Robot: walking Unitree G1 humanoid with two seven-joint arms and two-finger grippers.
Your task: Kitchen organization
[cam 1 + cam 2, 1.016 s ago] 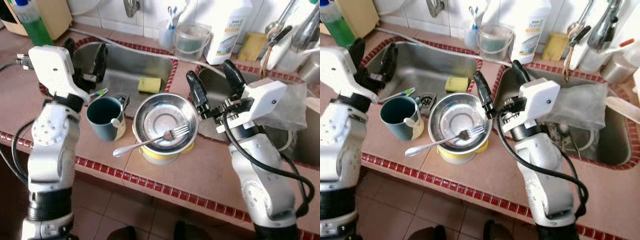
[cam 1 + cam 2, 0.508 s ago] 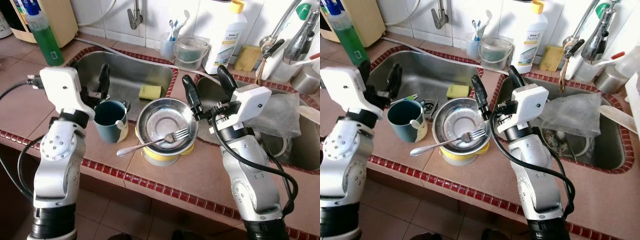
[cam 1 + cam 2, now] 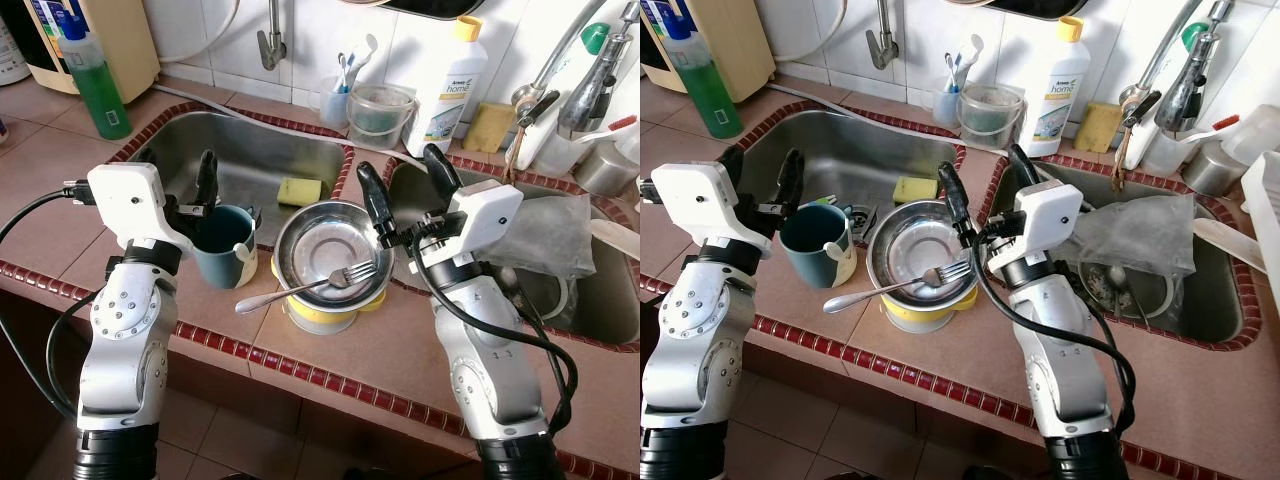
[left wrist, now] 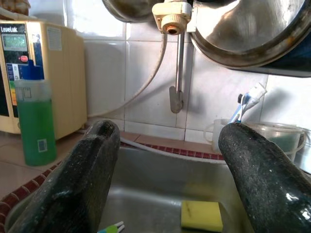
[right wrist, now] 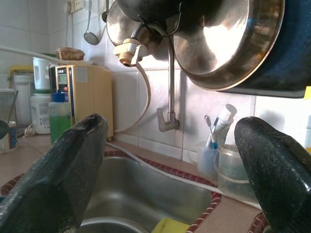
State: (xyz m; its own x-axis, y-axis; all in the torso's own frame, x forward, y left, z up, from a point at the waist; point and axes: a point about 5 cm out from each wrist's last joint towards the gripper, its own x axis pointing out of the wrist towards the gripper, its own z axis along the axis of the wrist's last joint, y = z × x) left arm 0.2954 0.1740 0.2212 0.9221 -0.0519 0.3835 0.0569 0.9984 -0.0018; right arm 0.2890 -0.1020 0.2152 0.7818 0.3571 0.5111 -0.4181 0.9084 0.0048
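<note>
Left eye view: the steel bowl (image 3: pixel 327 247) sits on a yellow dish (image 3: pixel 325 308) on the tiled counter (image 3: pixel 420 345), on the strip where the two sinks meet, with the red-tiled front edge just below it at 6 o'clock. The bowl is shiny and round, and a fork (image 3: pixel 305 285) lies across its rim, tines inside, handle sticking out toward 8 o'clock. The right gripper (image 3: pixel 403 186) hangs at the bowl's 2 o'clock, fingers spread wide, one finger right at the rim. The left gripper (image 3: pixel 178 178) is spread wide too, just above a teal mug (image 3: pixel 222 246) at the bowl's 9 o'clock. Bare counter lies open at 4 to 5 o'clock of the bowl.

Right eye view: the left sink (image 3: pixel 855 160) holds a yellow sponge (image 3: pixel 906 188) at the bowl's 11 o'clock. The right sink (image 3: pixel 1205 300) is crowded by a clear plastic bag (image 3: pixel 1135 232). A white bottle (image 3: pixel 1057 60) stands at the wall.

Left wrist view: two black fingers (image 4: pixel 80 179) stand wide apart, with the sponge (image 4: pixel 201 216) between them in the sink and a green bottle (image 4: pixel 34 116) on the far side of the sink beside a beige appliance.

Right wrist view: fingers (image 5: pixel 60 170) wide apart, holding nothing; a toothbrush cup (image 5: pixel 207 159) stands by the wall.
</note>
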